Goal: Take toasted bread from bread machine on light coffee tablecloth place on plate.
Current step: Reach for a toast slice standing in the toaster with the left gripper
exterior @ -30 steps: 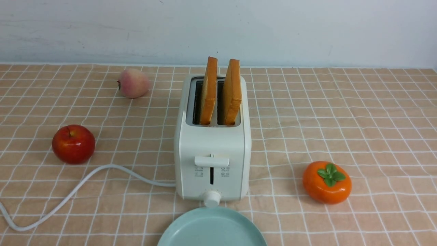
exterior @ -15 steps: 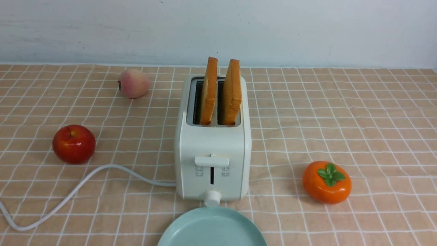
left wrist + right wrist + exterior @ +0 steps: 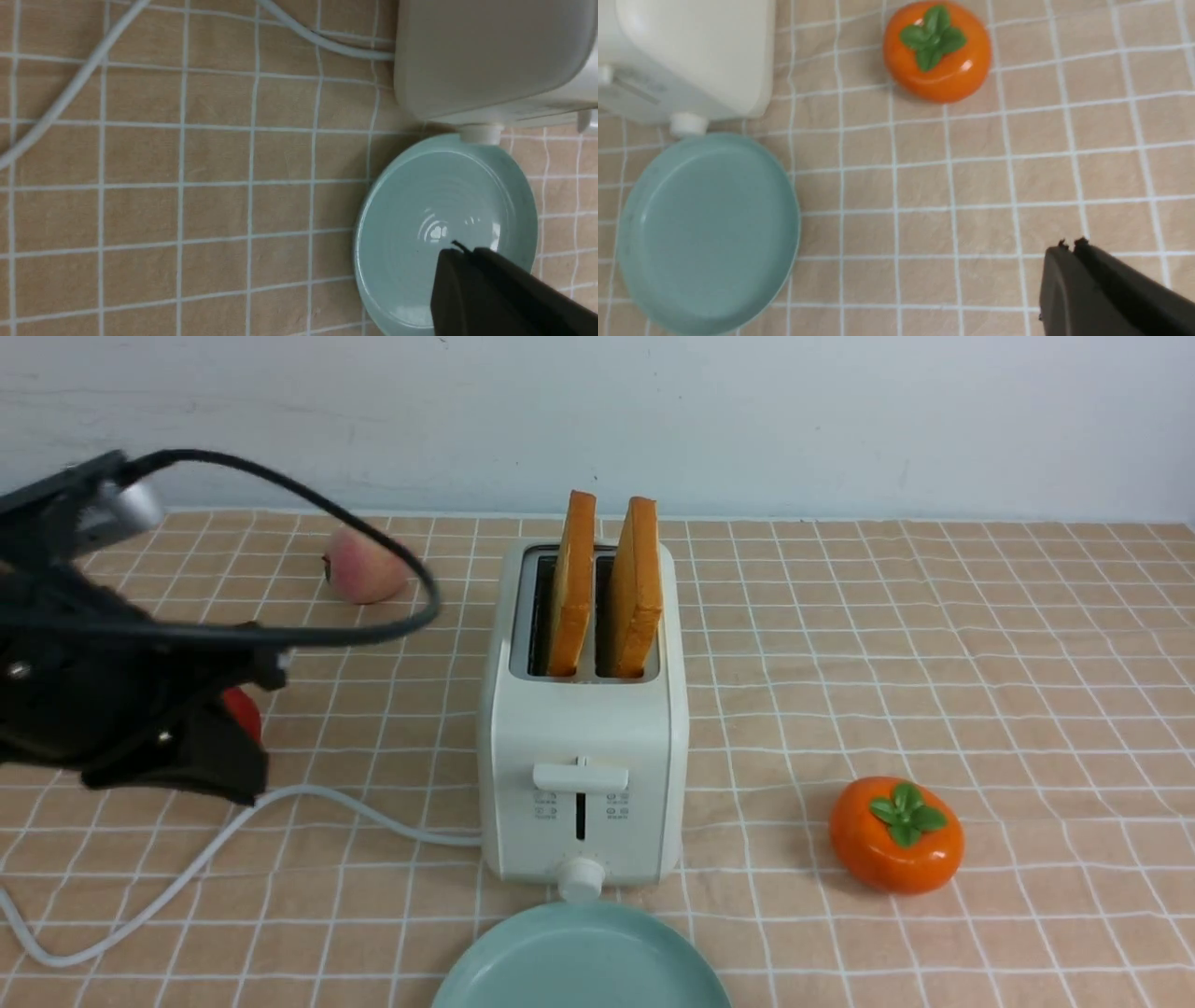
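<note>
Right jaws together, wrist view only.

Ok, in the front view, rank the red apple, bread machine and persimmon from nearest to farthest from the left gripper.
Measured from the left gripper:
1. red apple, at the left, partly hidden just behind the gripper.
2. bread machine, in the centre.
3. persimmon, on the right side, beyond the bread machine.
</note>
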You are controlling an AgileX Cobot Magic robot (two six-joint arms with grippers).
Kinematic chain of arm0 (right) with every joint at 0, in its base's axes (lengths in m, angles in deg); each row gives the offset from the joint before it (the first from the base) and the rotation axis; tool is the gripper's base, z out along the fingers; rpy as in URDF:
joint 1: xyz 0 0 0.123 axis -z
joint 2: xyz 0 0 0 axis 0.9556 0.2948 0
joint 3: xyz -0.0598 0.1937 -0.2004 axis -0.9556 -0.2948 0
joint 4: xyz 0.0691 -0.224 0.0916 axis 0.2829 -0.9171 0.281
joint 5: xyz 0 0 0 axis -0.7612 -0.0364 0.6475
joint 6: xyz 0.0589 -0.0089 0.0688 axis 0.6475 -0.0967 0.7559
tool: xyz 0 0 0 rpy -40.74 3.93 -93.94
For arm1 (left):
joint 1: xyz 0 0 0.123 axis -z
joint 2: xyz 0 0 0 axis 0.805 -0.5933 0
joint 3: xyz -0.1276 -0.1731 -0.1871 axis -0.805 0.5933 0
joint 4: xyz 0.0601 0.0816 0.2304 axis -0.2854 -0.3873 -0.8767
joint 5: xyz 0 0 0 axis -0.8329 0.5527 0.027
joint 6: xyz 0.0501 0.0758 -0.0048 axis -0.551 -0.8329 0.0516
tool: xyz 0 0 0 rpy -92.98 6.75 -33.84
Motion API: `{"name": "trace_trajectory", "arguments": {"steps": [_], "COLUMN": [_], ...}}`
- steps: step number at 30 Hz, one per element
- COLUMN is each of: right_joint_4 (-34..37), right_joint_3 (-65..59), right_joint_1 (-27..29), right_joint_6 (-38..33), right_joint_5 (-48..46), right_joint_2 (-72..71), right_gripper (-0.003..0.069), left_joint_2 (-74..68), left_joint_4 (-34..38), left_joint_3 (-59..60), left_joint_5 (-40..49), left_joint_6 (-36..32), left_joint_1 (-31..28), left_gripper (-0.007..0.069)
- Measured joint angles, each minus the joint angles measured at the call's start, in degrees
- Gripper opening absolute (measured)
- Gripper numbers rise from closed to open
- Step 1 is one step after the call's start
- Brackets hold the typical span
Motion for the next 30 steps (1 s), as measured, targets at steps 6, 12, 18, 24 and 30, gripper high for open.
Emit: {"name": "trace_trajectory", "arguments": {"steps": [6,12,18,24,30], "right_joint_4": [11.1,15.5,17.1,17.2,17.3], "right_joint_3": [-5.4,-8.8,-8.9,-8.9,-8.9], "right_joint_1": [0.0,0.0,0.0,0.0,0.0], "right_joint_6": [-9.2,-13.8,-14.4,-14.5,-14.6], "right_joint_5": [0.6,2.1,2.6,3.5,3.7], "right_joint_2": [0.1,0.1,0.1,0.1,0.1], "right_gripper": [0.0012,0.0015,0.0018,0.0023,0.0033], "left_joint_2": [-9.6,-17.2,-21.1,-24.2,-27.6], "left_joint_4": [-4.8,-11.4,-13.3,-13.6,-18.0], "left_joint_3": [-13.7,-21.6,-22.9,-22.9,-22.9], "left_joint_5": [-3.2,-10.7,-20.5,-23.8,-24.5], "left_joint_6": [1.0,5.0,5.4,5.4,5.2], "left_joint_1": [15.1,19.8,19.9,19.9,19.9], "left_gripper": [-0.0014,-0.0004,0.0204,0.0451,0.0473]}}
